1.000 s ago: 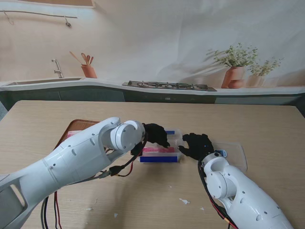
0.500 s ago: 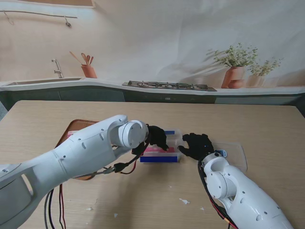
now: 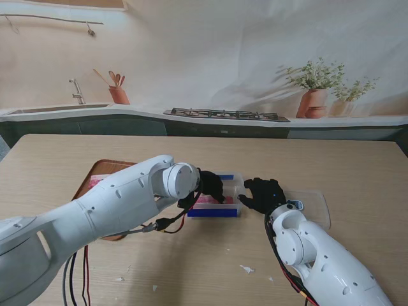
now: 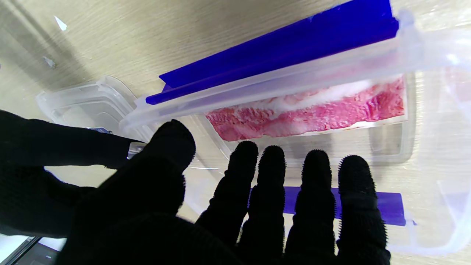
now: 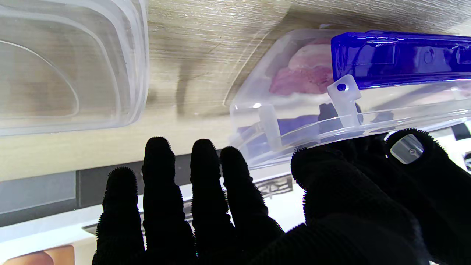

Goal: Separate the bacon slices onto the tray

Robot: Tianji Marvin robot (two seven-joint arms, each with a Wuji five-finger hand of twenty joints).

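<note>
Desk (image 3: 357, 166) carries everything. Wooden tray (image 3: 108, 171) sits far left, mostly hidden by the left arm; something pink shows at its edge. Clear container (image 3: 215, 199) with blue clips sits centre, open, bacon slices (image 4: 309, 110) inside. Loose lid (image 3: 315, 205) lies right of it. Left hand (image 3: 209, 185) hovers over the container, fingers spread, holding nothing, likely set to pick a slice. Right hand (image 3: 262, 194) is beside the container's right end, fingers apart, thumb at the rim, probably steadying it.

Pink bacon slices (image 4: 309, 112) lie flat in the clear box (image 4: 390, 147).
</note>
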